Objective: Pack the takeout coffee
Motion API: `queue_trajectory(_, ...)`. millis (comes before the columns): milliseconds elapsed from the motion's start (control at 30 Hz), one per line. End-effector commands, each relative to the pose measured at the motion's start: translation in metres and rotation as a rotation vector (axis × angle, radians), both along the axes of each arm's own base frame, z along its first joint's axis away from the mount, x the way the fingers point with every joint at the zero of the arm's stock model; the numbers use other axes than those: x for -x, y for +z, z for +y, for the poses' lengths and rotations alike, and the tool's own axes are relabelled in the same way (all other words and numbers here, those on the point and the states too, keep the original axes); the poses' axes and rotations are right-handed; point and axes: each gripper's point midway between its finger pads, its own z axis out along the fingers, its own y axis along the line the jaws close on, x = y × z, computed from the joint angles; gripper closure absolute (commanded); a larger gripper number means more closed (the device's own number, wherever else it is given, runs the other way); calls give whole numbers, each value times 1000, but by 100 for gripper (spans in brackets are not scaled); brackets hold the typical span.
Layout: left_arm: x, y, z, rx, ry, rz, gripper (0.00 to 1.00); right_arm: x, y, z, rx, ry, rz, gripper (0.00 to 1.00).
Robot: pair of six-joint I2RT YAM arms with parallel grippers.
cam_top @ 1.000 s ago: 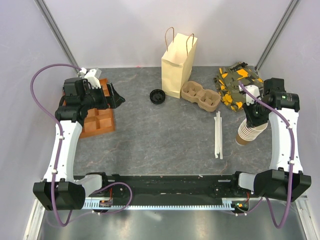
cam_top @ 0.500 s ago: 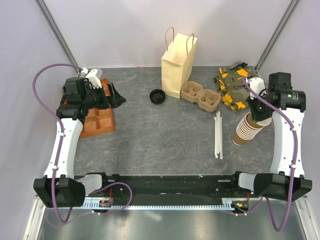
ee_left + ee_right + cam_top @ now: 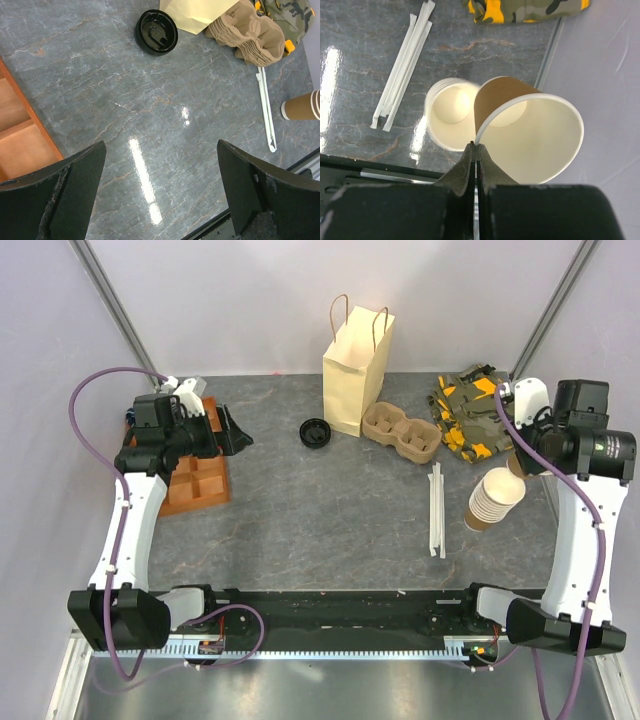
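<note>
Right wrist: right hand (image 3: 475,148) tight on thin rim of round brown paper cup (image 3: 504,96); left hand (image 3: 160,147) apart.

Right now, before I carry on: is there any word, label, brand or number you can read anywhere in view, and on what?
No readable text in any view.
Paper bag: plain, no print showing.
Held brown cup and cup stack: plain.
Black lid: raised moulding only, too small to read as letters.
Straw wrappers and cup carrier: blank.
</note>
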Motion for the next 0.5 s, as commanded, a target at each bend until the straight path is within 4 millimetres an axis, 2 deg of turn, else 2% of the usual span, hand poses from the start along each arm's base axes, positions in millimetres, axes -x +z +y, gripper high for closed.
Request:
queue_trajectory(0, -7, 17, -5, 37, -10, -40, 0, 29, 18, 12, -9, 29, -20, 100)
queue_trajectory(100, -7, 17, -5, 37, -10, -43, 0, 32, 35, 27, -49, 94, -97, 100)
queue_trajectory(200, -7, 19, -6, 35, -12, -52, 0, 32, 53, 53, -141, 199, -171, 100)
queue_trajectory(300, -5, 22, -9, 42, -39, -64, 0, 22, 52, 76, -257, 286, -159, 100)
queue_trajectory(467, -2, 25, -7, 16, -41, -86, 0, -2, 35, 110, -388, 411, -95, 100)
